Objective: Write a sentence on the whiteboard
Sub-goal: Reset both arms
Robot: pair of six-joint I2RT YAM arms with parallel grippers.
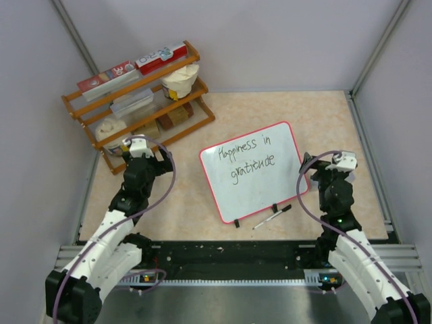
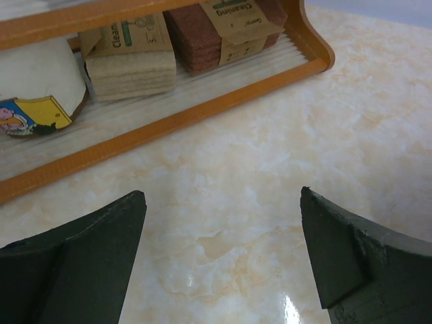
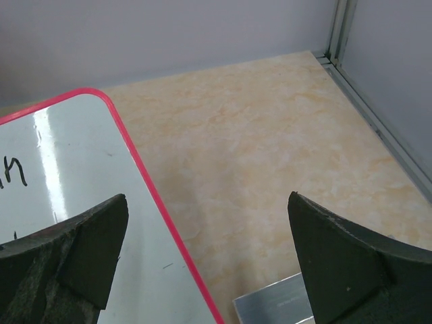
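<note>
The whiteboard (image 1: pixel 255 197), white with a red rim, lies in the middle of the table. The sentence (image 1: pixel 247 156) "Happiness in gratitude" stands on it in two black handwritten lines. A black marker (image 1: pixel 272 217) lies on the table just off the board's near edge, apart from both grippers. My left gripper (image 1: pixel 150 150) is open and empty, left of the board near the rack. My right gripper (image 1: pixel 316 164) is open and empty at the board's right edge. The right wrist view shows the board's corner (image 3: pixel 74 162) under the left finger (image 3: pixel 81 253).
An orange wooden rack (image 1: pixel 138 101) with boxes, tubs and sponges stands at the back left; its lower shelf (image 2: pixel 169 115) shows in the left wrist view. Grey walls enclose the table. A metal rail (image 1: pixel 236 253) runs along the near edge.
</note>
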